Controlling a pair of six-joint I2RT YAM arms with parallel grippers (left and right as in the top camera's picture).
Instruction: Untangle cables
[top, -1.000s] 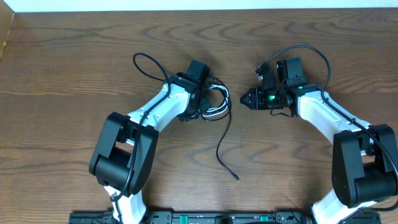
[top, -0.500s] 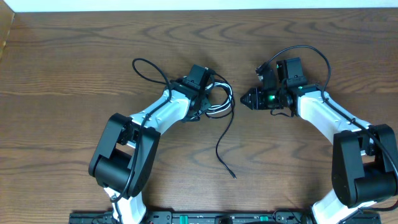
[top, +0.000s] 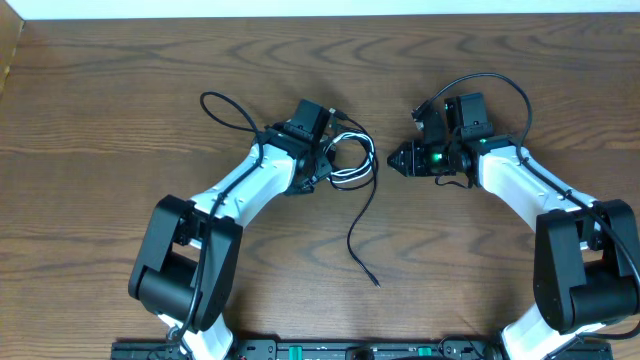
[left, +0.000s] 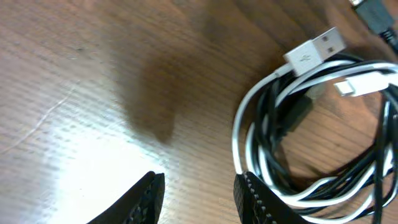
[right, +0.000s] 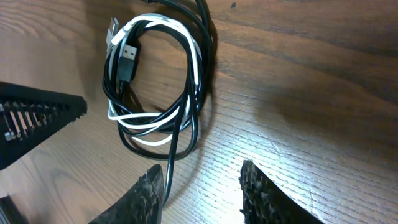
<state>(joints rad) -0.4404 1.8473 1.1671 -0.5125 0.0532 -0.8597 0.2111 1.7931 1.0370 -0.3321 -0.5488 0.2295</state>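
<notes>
Plug (left: 314, 48) detail in wrist views, black cable (top: 350, 240) tail overhead

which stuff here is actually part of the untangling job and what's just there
Part of the job: white cable, black cable, coiled together.
Not part of it: thick black arm wiring, wooden table.

The brown wood-grain tabletop (left: 81, 155) shows white glare toward seven o'clock in the blurred left wrist view, with a soft dark shadow near the centre.
</notes>
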